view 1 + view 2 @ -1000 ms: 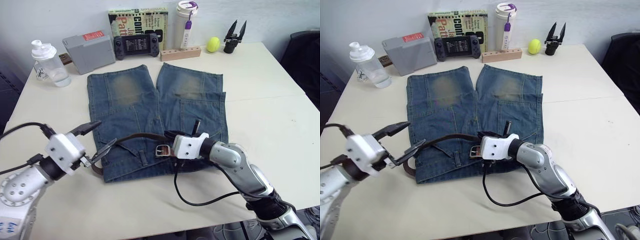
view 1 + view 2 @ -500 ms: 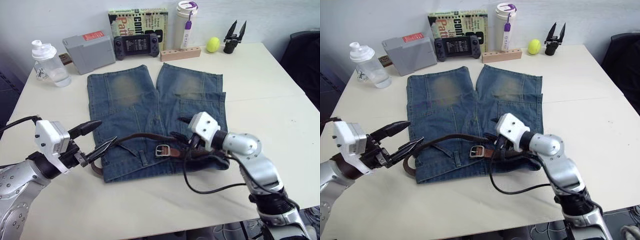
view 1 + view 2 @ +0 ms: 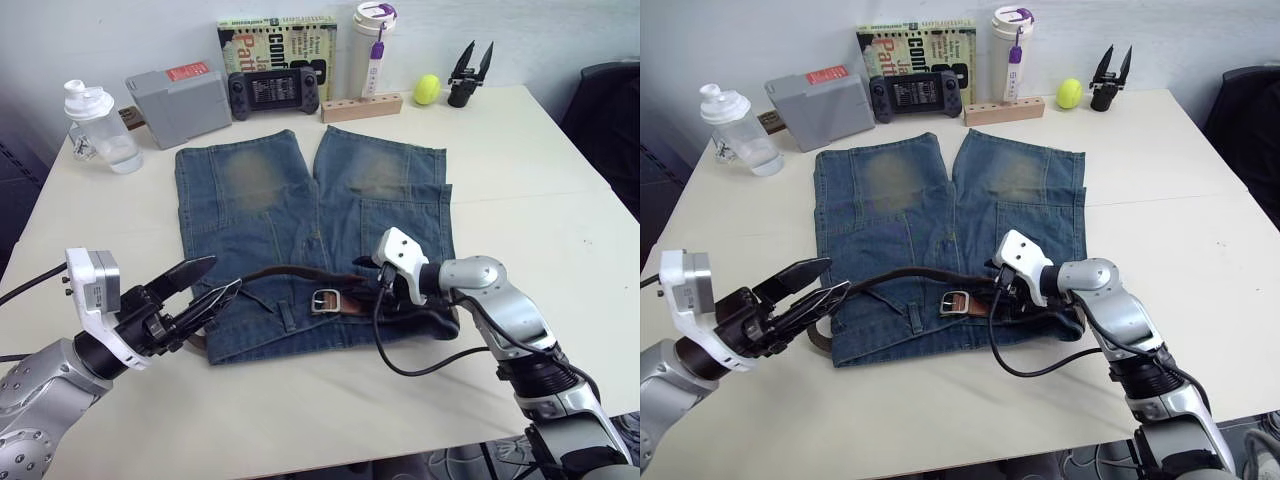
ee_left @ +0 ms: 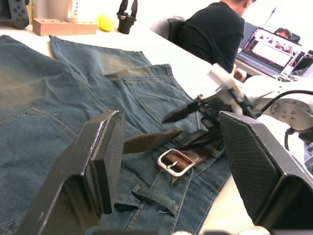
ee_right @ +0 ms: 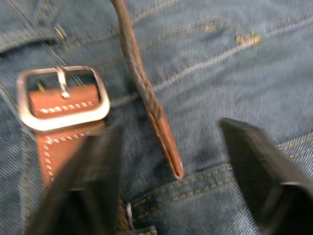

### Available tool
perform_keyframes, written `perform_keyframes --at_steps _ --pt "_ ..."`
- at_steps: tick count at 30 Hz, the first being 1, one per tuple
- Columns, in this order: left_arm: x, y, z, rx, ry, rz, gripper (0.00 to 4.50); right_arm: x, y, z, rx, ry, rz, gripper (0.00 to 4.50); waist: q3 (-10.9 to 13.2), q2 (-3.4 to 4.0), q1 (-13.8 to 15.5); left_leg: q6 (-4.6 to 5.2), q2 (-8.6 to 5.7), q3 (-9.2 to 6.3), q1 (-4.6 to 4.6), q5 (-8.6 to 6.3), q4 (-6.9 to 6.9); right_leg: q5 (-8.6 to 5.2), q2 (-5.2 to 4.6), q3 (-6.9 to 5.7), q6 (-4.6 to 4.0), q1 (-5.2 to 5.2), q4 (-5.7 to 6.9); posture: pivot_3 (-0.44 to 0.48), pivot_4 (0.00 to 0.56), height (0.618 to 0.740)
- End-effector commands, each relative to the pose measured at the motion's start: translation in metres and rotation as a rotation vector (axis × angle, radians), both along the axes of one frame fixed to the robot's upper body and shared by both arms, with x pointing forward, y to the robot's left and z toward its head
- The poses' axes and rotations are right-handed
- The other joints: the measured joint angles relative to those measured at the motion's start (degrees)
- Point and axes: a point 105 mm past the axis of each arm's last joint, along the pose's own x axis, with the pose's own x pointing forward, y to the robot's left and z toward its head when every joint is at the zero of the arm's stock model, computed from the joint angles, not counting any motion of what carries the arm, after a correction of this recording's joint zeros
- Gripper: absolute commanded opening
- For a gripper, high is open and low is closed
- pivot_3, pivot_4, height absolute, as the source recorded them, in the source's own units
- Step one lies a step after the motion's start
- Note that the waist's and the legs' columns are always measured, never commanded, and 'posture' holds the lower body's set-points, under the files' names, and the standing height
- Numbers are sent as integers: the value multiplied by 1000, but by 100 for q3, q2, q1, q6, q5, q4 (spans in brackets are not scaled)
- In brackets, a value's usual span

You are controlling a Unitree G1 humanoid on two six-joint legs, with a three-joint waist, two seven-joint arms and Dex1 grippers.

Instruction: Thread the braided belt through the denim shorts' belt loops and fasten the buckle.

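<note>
Since half a second ago the right gripper (image 3: 372, 277) has dropped lower over the waistband and the left gripper (image 3: 212, 286) has turned more side-on. Both have their fingers spread apart, empty. The right gripper hangs over the belt (image 3: 290, 273), whose tan tip (image 5: 166, 142) lies between its fingers, with the buckle (image 3: 324, 300) at its 9 o'clock. The left gripper sits at 9 o'clock of the buckle, near the belt's curled end. The belt lies across the waistband of the shorts (image 3: 310, 215), unfastened, on the table (image 3: 520, 180).
</note>
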Motion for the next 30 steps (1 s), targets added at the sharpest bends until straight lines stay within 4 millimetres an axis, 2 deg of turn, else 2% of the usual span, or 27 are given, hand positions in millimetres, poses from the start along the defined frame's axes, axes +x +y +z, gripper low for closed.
perform_keyframes --at_steps 1,2,4,9,11,13,15,20,23,26,30 --pt "-4 -4 6 2 -28 -2 3371 3 6 7 18 -21 17 1457 0 0 -7 0 0 0 0 0 0 0 1 0 0 0 0 0 150 722" --pt "-4 -4 6 3 -27 0 3371 4 7 7 23 -19 15 778 0 0 -6 0 1 1 0 0 0 0 2 0 0 0 0 0 150 722" --pt "-4 -5 4 11 -20 0 3371 5 8 8 32 -20 16 38 0 0 -4 0 0 2 0 0 0 0 1 0 0 0 0 0 150 722" --pt "-4 -12 -1 19 15 -14 3371 5 11 20 11 -116 42 38 0 0 -2 0 0 4 0 0 0 0 2 0 0 0 0 0 150 722" --pt "-4 -19 -1 -59 64 -31 3371 0 16 37 -63 -347 120 38 0 0 -1 0 0 4 0 0 0 0 2 -1 0 0 0 0 150 722" --pt "-6 -27 -3 -175 129 -56 3371 1 19 53 -162 -627 118 38 0 0 1 0 0 5 0 0 0 0 1 0 0 0 -1 0 150 722" --pt "-4 -33 -9 -282 221 -56 3371 -3 27 60 -230 -834 134 38 0 0 -2 0 0 4 0 0 0 0 1 0 0 0 -1 0 150 722" --pt "-8 -50 -17 -541 428 -125 3371 -18 46 67 -238 -1096 153 38 0 0 -7 0 -1 -1 1 0 0 0 -6 7 0 0 0 0 150 722" --pt "7 -49 -20 -749 561 -62 3371 -26 51 68 -232 -1243 142 38 -1 -1 -10 -1 2 -2 3 0 0 0 -4 7 0 0 3 0 150 722" --pt "32 -36 -24 -1016 626 85 3371 -30 53 65 -211 -1295 115 38 -3 -3 22 0 -1 -10 0 0 12 0 -11 10 0 3 4 0 150 722" --pt "41 -37 -29 -1084 697 166 3371 -33 54 63 -205 -1340 108 38 -7 -12 31 0 2 -30 10 0 36 0 -1 4 0 52 -7 0 150 722"
